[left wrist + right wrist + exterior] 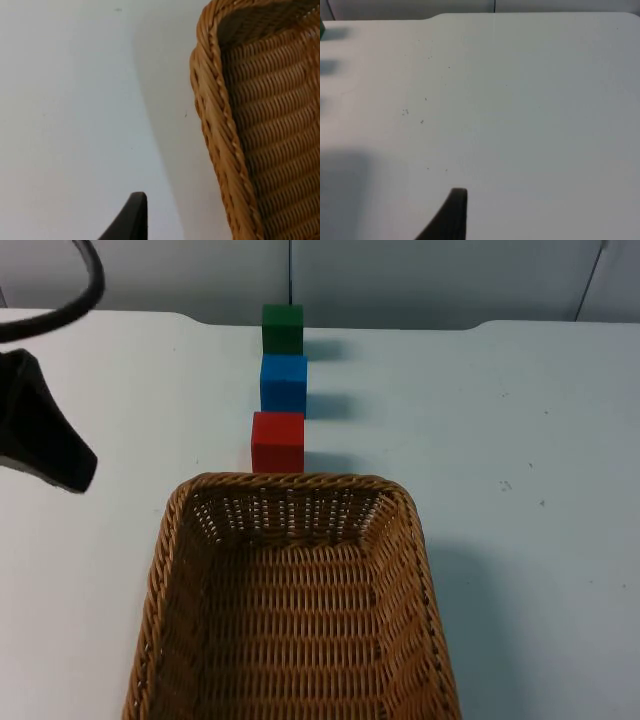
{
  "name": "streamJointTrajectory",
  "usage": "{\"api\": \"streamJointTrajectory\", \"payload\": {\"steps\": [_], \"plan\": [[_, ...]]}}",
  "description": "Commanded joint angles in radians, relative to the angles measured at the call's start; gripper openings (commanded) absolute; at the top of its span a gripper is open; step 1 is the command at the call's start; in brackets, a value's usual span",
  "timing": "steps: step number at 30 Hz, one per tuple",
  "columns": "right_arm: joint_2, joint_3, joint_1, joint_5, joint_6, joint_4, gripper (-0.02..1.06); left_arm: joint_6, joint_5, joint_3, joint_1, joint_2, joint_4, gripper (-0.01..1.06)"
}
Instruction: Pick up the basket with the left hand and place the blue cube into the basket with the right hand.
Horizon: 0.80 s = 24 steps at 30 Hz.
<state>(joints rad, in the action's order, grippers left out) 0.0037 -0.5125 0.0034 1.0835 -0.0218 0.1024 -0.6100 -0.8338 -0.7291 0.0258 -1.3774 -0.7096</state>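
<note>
I've got the left tool [45, 445] hanging over the counter [520, 540] off the basket's [290, 610] left side, up near its far left corner and clear of the rim. On the left wrist camera one black fingertip [131, 217] sits above bare counter with the woven rim [220, 130] just beside it, not touching. Wide or narrow, I can't tell. The right tool's fingertip [451, 215] shows on its own wrist camera over open counter, well away from everything; can't tell its spread either, that arm's waiting. Nothing readable anywhere, no labels on the cubes or the wicker. The basket sits flat on the counter with nothing inside it that I can see. Beyond its far rim, three cubes in a line running toward the wall: red cube [277, 441] just past the rim, blue cube [283, 383] behind that, green cube [282, 328] farthest. Small gaps between them.
</note>
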Motion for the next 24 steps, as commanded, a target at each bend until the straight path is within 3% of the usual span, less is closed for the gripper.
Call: {"api": "streamJointTrajectory", "payload": {"steps": [1,7,13,24], "plan": [[-0.004,0.005,-0.007,-0.009,-0.003,0.005,1.04,-0.049,0.006,-0.006,0.006,-0.048,-0.067,1.05],[-0.004,0.005,-0.007,-0.009,-0.003,0.005,1.04,-0.142,0.010,-0.006,0.007,-0.171,-0.172,1.05],[-0.004,0.005,-0.007,-0.009,-0.003,0.005,1.04,-0.154,0.030,-0.006,0.034,-0.282,-0.173,1.05],[-0.004,0.005,-0.007,-0.009,-0.003,0.005,1.04,-0.185,0.174,-0.006,0.193,-0.461,-0.248,1.05]]}}
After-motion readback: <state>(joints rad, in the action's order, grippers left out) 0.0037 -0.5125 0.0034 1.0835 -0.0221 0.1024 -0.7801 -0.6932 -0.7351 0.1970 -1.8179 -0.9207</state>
